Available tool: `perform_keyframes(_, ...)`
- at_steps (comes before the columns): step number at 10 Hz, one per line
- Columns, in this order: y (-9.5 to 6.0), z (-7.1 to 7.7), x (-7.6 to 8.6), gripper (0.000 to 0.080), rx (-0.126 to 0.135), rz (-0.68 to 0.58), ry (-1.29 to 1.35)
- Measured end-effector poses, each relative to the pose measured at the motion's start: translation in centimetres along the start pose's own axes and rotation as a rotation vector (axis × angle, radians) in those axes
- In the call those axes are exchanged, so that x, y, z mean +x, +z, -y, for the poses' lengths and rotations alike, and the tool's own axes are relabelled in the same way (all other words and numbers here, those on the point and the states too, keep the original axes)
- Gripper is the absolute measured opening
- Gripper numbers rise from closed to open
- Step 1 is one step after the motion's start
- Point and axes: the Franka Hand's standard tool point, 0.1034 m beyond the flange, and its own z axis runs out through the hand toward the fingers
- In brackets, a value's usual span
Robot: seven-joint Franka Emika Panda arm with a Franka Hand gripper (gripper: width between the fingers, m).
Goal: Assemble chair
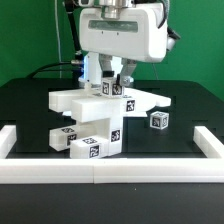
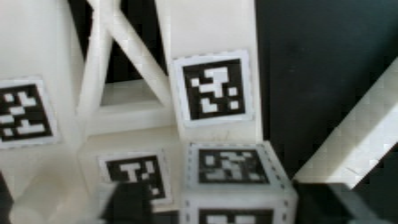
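Green backdrop [image 1: 25, 40] behind; black tabletop [image 1: 190, 115]; white border rails [image 1: 110, 170] along front & sides.

The exterior camera stands off the black table top [image 1: 30, 120], a little higher than it, and looks across and down. The big shiny white robot arm [image 1: 125, 35] hangs at twelve o'clock, far off. The long plain white border rail [image 1: 110, 172] lies at six o'clock, nearest. The wrist camera sits very close to the white blocky plastic chair parts with black-and-white square tags [image 2: 214, 90] [image 1: 90, 105]. Both views share them.
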Motion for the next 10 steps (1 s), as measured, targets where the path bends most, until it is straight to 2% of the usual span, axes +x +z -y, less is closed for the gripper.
perform_keyframes(1, 0.05, -0.02, -0.09, 0.0509, -0.001, 0.0, -0.04)
perform_keyframes(2, 0.21, -0.08, -0.48, 0.0606, -0.004, 0.001, -0.076)
perform_keyframes(3, 0.39, -0.1, -0.77, 0.0636, 0.0, -0.007, -0.143)
perform_keyframes(4, 0.44, -0.37, -0.83, 0.0636, 0.002, -0.009, -0.286)
perform_keyframes(10, 0.42, -0.73, -0.58, 0.0649, 0.0, -0.007, -0.714)
